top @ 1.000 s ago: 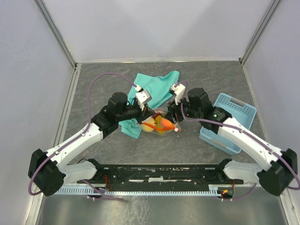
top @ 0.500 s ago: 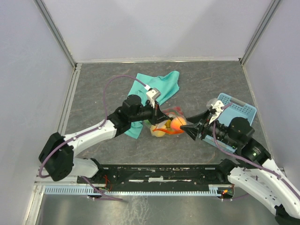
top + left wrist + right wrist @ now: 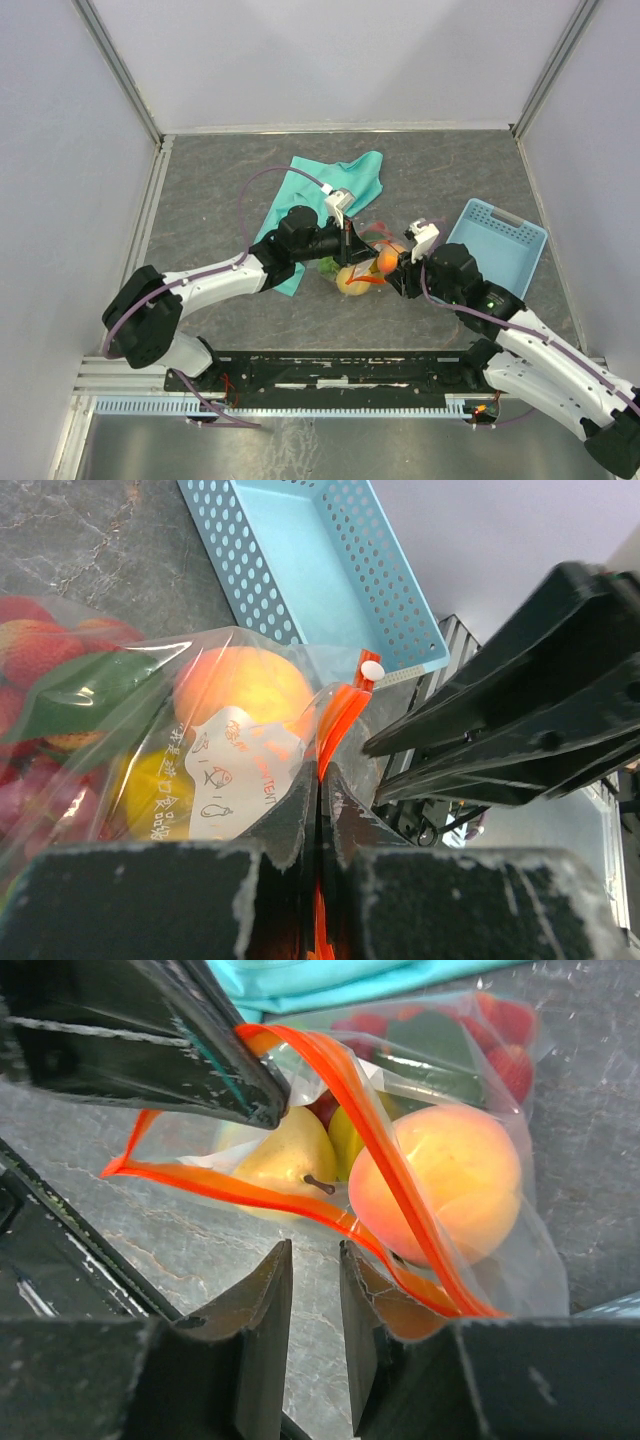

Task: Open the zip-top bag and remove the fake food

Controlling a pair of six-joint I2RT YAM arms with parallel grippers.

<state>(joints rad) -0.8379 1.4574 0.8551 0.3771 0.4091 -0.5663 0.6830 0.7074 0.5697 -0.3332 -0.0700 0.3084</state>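
We find the left gripper (image 3: pixel 318 805) clamped on the bag's (image 3: pixel 120 680) orange zip strip (image 3: pixel 335 720). The right gripper (image 3: pixel 315 1260), jaws narrowly parted, holds nothing we can confirm. The bag lies on the table (image 3: pixel 440 180) between them, mouth gaping. Opening appears done; the fruit (image 3: pixel 440 1180) is inside, removal outstanding.

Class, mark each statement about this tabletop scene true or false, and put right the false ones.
1. The left gripper is shut on the orange strip of the zip-top bag. True.
2. The blue basket is empty. True.
3. The peach lies outside the bag. False: it is inside the bag.
4. The bag's mouth is zipped shut. False: in the right wrist view, the two sides of the strip stand apart.
5. The teal cloth is in the basket. False: it lies on the table, left of the basket.
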